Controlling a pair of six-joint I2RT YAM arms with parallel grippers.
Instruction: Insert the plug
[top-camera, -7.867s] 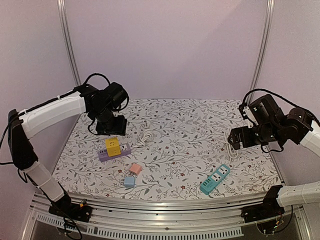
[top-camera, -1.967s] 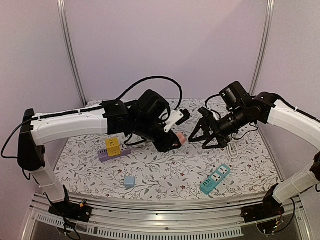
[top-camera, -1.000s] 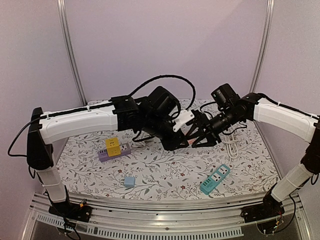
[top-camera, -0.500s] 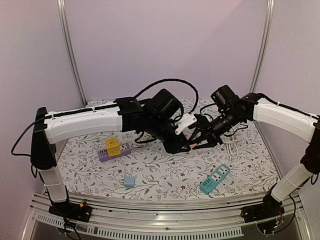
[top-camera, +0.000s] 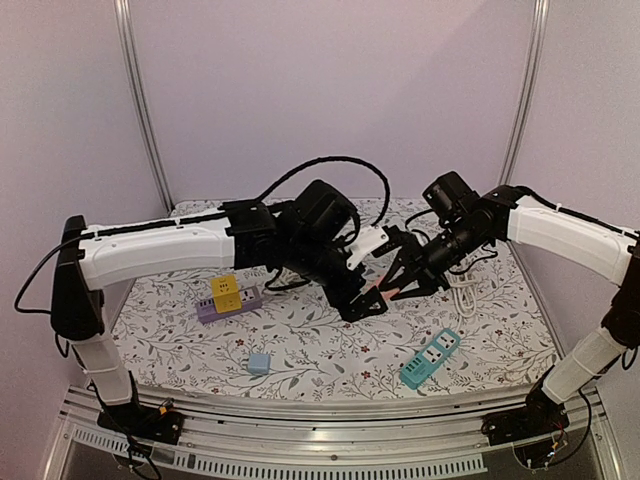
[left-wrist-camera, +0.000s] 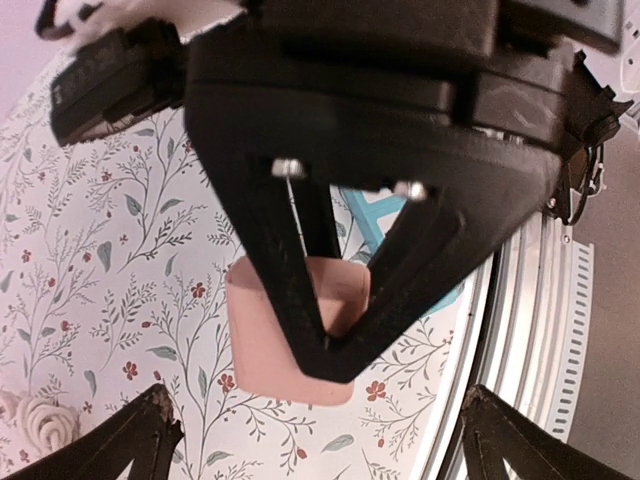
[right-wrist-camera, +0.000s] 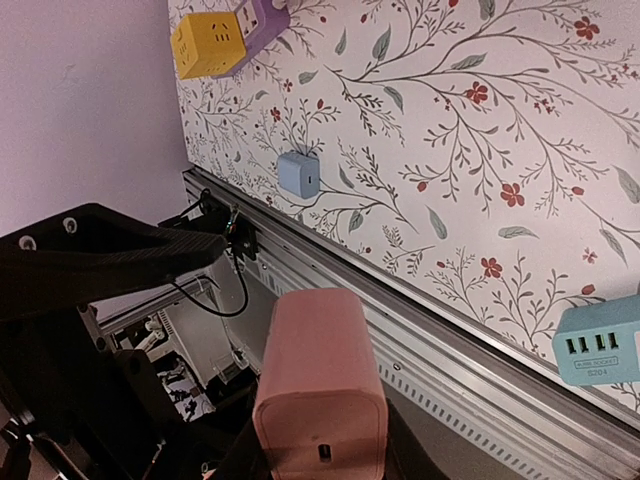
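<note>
The pink plug (left-wrist-camera: 262, 345) hangs in mid-air above the flowered surface (top-camera: 320, 345), clamped tight between the black fingers of the right pincer (left-wrist-camera: 335, 348). The left pincer (left-wrist-camera: 316, 400) gapes wide and holds nothing. Its fingertips (left-wrist-camera: 150, 435) barely show at the bottom corners of its own camera, well apart on either side of the plug and clear of it. From above, the plug is only a sliver of pink between the two wrists. I cannot tell which way its prongs face. The teal power strip (top-camera: 430, 358) lies near the front right. The right pincer mostly hides it in the left wrist view, and the frame edge cuts it off in the right wrist view.
</note>
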